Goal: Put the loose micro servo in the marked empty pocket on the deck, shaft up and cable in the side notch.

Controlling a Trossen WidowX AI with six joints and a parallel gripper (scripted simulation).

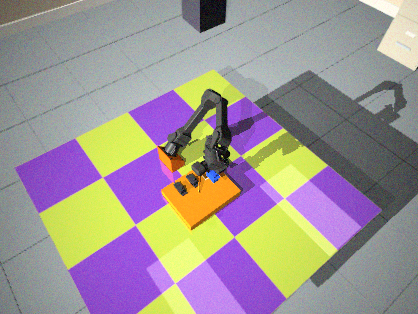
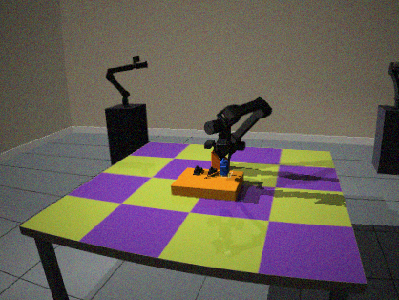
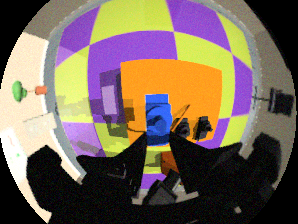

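Right now the claw (image 3: 158,137) is clenched on the blue micro servo (image 3: 157,119), gripping it by its sides w/ fingers pointing down. That grip leaves the servo's underside free, so it can go into a pocket w/o the fingers fouling the deck.

Servo sits over the far-right part of the orange deck (image 1: 205,202), seemingly just above it rather than seated. In the exterior view the servo (image 2: 223,166) hangs near the deck's (image 2: 205,187) back edge w/ the arm (image 2: 236,119) folded down over it. Whether it touches the deck I can't tell; res is too coarse.

Two dark servos (image 1: 186,184) already sit in the deck's left portion, approx in a row, so the empty pocket prob lies beside them toward the claw (image 1: 207,174). The pocket, its mark and the notch don't resolve in any view. A thin line beside the servo in the wrist view may be its cable, hanging free.

An orange block (image 1: 170,158) holds the arm's base, next to the deck on the checkered desk (image 1: 115,145).

Judgement: carry/align stage; lowering, seating the ears flat, routing the cable, release & retreat all remain.
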